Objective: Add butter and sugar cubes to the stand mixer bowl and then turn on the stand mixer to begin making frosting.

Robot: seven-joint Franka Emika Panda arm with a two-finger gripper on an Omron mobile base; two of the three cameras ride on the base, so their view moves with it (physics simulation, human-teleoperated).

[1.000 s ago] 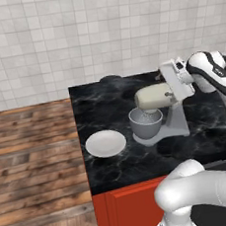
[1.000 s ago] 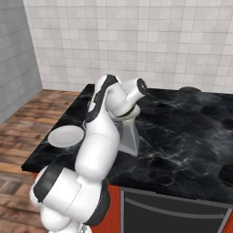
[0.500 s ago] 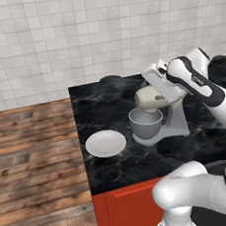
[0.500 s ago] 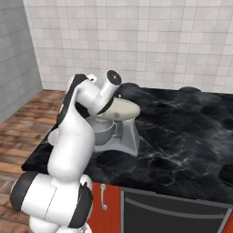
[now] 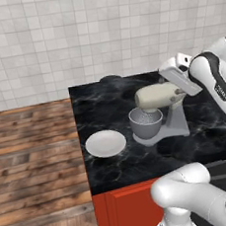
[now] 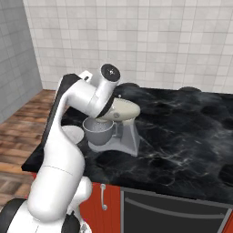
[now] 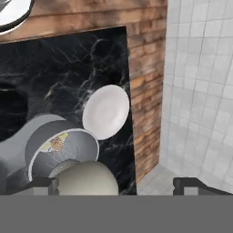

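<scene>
Two-thirds through, by the look of things. Starting at the left edge of the black counter (image 5: 99, 106), towards its front corner: white plate (image 5: 105, 143), bare, with no stick and no lump on it. Suggests both ingredients already moved off.

Next along, nearer the middle of the counter: stand mixer bowl (image 5: 146, 123), seated on the grey base under the whisk, close beside the plate. Seen from the hand view, holds a pale yellowish strip against the far inner wall, taken to be the butter (image 7: 64, 135), and touching or just beside it a small speckled tan lump, taken to be the sugar cubes (image 7: 57, 144). Too small to say whether resting on the bottom or against the wall. Counts as adding done, if read correctly.

Further right: stand mixer (image 5: 158, 96), cream head lowered over the bowl. Cannot tell from these pictures whether running; no blur on the whisk to go by. No switch or dial made out either.

Rightmost: gripper (image 7: 116, 183), poised above the mixer head, jaws spread wide, carrying nothing, touching nothing as far as can be seen.

Left to do, then: find the control on the mixer's body and switch on. Probably calls for bringing the fingers down and round the head to the side holding the switch.
</scene>
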